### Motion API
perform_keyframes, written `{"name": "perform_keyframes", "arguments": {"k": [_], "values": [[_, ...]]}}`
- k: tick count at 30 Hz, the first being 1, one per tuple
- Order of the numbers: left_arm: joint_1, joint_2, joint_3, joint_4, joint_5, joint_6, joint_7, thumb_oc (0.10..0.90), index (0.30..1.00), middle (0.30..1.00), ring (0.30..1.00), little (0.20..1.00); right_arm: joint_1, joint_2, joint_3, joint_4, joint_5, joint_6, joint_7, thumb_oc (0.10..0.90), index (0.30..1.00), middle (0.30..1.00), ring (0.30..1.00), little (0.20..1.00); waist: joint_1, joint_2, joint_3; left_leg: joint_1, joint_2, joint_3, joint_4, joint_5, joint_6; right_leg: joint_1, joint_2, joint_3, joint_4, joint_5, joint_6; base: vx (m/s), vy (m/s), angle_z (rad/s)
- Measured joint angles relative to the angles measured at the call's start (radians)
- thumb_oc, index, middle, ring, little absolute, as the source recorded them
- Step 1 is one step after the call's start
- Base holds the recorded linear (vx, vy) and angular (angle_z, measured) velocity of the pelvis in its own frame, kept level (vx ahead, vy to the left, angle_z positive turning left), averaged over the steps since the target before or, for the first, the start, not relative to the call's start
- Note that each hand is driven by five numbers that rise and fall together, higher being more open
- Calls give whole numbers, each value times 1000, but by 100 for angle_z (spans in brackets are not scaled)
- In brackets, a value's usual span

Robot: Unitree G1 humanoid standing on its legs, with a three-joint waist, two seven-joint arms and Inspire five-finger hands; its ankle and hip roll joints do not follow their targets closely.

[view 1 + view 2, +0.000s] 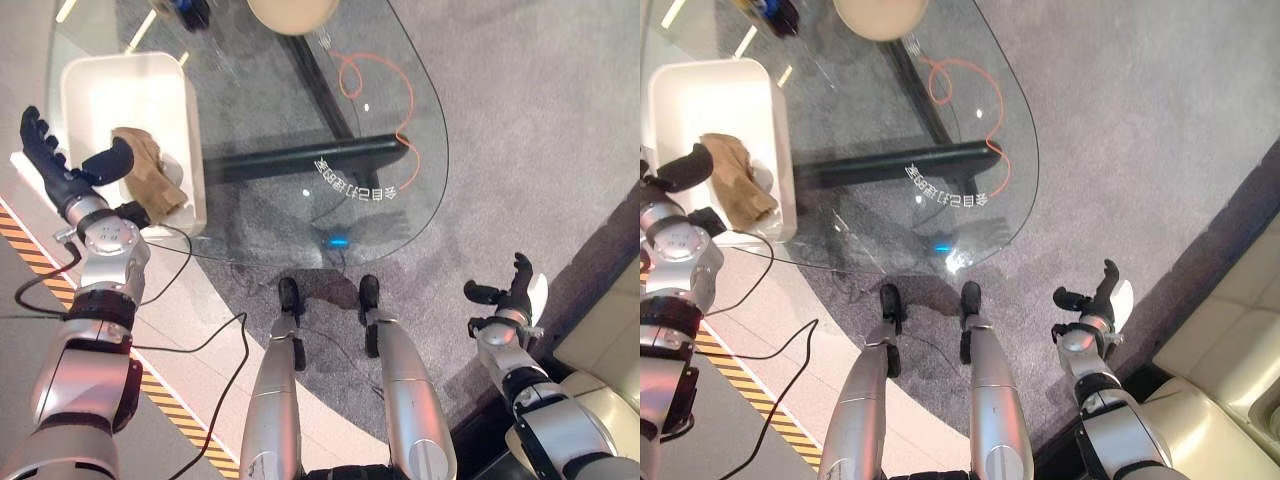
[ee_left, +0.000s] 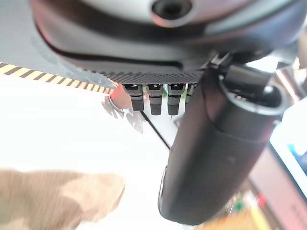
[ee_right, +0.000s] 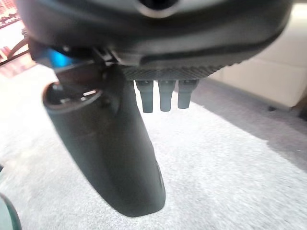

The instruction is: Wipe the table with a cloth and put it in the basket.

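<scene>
A: Step? Cloth (image 1: 148,170) looks dropped already, lying crumpled in the white basket (image 1: 95,80) at the far left, on its near side.

B: Agreed, I'd call it the put-away step done or nearly. Left hand (image 1: 75,165) sits at the basket's near-left rim, fingers straight and spread, thumb pointing over the cloth, holding nothing.

A: Touching the cloth?

B: Thumb is just beside or above it; contact can't be judged. In the left wrist view the cloth lies just past the thumb, not gripped.

A: Next move?

B: Probably pull the left arm back clear of the basket, no regrasp needed.

A: Middle: glass table (image 1: 400,70), nothing of the task on it. Right?

B: Right hand (image 1: 512,290) hangs near right over grey carpet (image 1: 540,110), well apart from everything, fingers loose, empty
</scene>
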Motion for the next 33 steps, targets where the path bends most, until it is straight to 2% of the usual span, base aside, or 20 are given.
{"name": "perform_keyframes", "arguments": {"k": [3, 6, 8, 9, 12, 18, 22, 28, 31, 33], "values": [[110, -1, 58, 15, -9, 0, -60, 800, 900, 900, 900, 900, 85, -14, -56, 25, 0, 7, 40, 800, 900, 900, 900, 900, 27, 13, -67, 66, -3, 3, -62, 12, 10, 75, 0, -3, -74, 24, 4, 136, 10, 2], [207, -17, 111, 18, -8, 0, -139, 800, 900, 900, 900, 900, 153, -15, -114, 31, -10, 20, 90, 800, 900, 900, 900, 900, 51, 24, -92, 195, -7, 3, -136, 20, 17, 217, -5, -8, -168, 39, 19, 188, -15, 7], [290, -68, 121, 23, -8, 0, -184, 800, 900, 900, 900, 900, 212, -12, -117, 39, -34, 31, 121, 800, 900, 900, 900, 900, 57, 37, -190, 232, -16, 2, -178, 21, 17, 274, -11, -15, -243, 53, 33, 127, -24, 14], [320, -96, 120, 32, -3, 0, -204, 800, 900, 900, 900, 900, 233, -11, -117, 41, -49, 38, 141, 800, 900, 900, 900, 900, 57, 39, -220, 258, -23, 2, -190, 23, 20, 314, -13, -28, -277, 60, 41, 118, -18, 26], [412, -177, 115, 73, 36, 9, -280, 800, 900, 900, 900, 900, 264, 10, -117, 67, -59, 67, 202, 800, 900, 900, 900, 900, 57, 25, -303, 319, -46, 2, -190, 7, 22, 426, -29, -37, -369, 77, 54, 100, -8, 14], [527, -284, 75, 222, 119, 54, -413, 800, 900, 900, 900, 900, 290, 54, -140, 109, -81, 106, 320, 800, 900, 900, 900, 900, 58, -8, -411, 370, -46, 2, -191, -17, 26, 474, -30, -39, -373, 67, 62, 47, 2, -1], [560, -339, 28, 356, 178, 89, -478, 800, 900, 900, 900, 900, 335, 77, -140, 148, -119, 131, 382, 800, 900, 900, 900, 900, 58, -28, -453, 394, -46, 2, -195, -32, 30, 491, -34, -41, -375, 57, 53, 6, 6, -1], [622, -408, -15, 422, 231, 117, -542, 800, 900, 900, 900, 900, 407, 99, -135, 195, -168, 173, 435, 800, 900, 900, 900, 900, 56, -18, -506, 404, -43, 7, -198, -37, 37, 498, -35, -38, -375, 55, 54, 7, 4, -2], [624, -425, -74, 436, 287, 163, -577, 800, 900, 900, 900, 900, 417, 116, -118, 215, -193, 198, 461, 800, 900, 900, 900, 900, 56, -12, -509, 417, -39, 11, -198, -37, 37, 509, -31, -36, -375, 56, 53, 9, -3, -1], [624, -437, -79, 437, 313, 193, -581, 800, 900, 900, 900, 900, 416, 119, -114, 215, -199, 217, 469, 800, 900, 900, 900, 900, 56, -9, -512, 423, -37, 18, -198, -37, 37, 514, -31, -34, -375, 55, 53, 31, -6, -5]]}}
